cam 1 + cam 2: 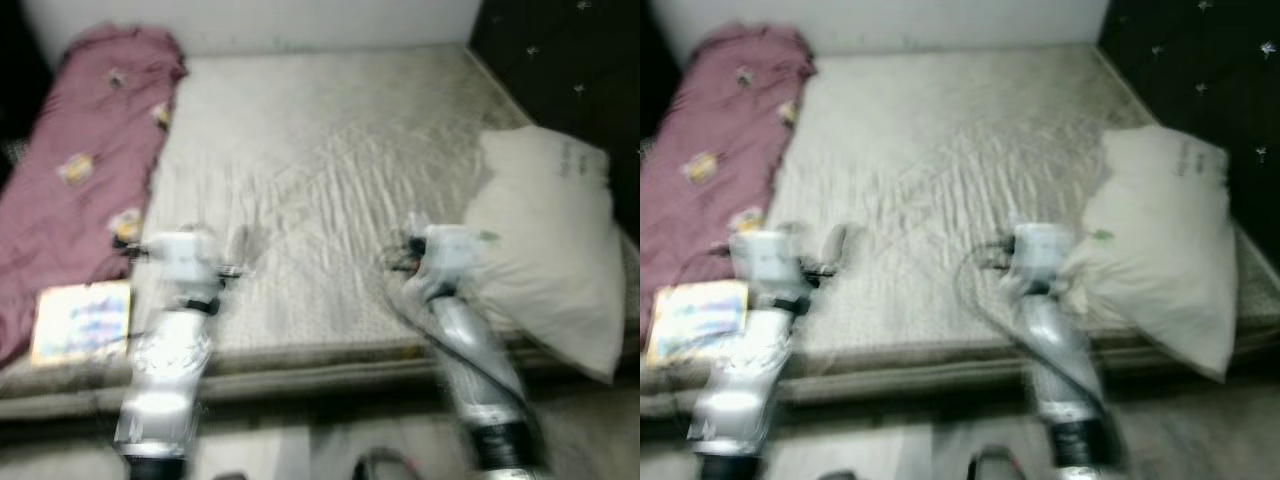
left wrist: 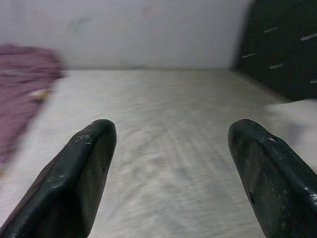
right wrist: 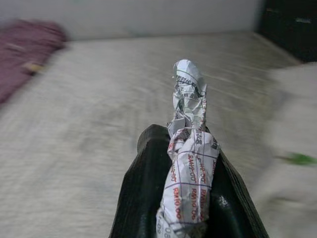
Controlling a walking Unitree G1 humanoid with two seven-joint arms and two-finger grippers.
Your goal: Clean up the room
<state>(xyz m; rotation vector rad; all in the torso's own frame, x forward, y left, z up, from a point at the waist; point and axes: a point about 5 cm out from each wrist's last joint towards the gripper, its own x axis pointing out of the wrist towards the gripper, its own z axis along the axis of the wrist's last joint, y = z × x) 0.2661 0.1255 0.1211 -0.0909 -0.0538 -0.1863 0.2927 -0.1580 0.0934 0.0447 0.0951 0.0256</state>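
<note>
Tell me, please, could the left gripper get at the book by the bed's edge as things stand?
Probably yes: the left gripper is open, and the book lies uncovered just beside that arm.

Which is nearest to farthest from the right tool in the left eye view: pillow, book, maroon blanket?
From the right tool, shut on a crumpled paper:
1. Pillow, right beside it on the robot's right.
2. Book, across the bed at its near left edge.
3. Maroon blanket, along the left side; close to the book's rank.

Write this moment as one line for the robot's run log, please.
place: at bed | right gripper: fingers shut on crumpled paper | left gripper: open, nothing held | pillow at right | views blurred
</note>
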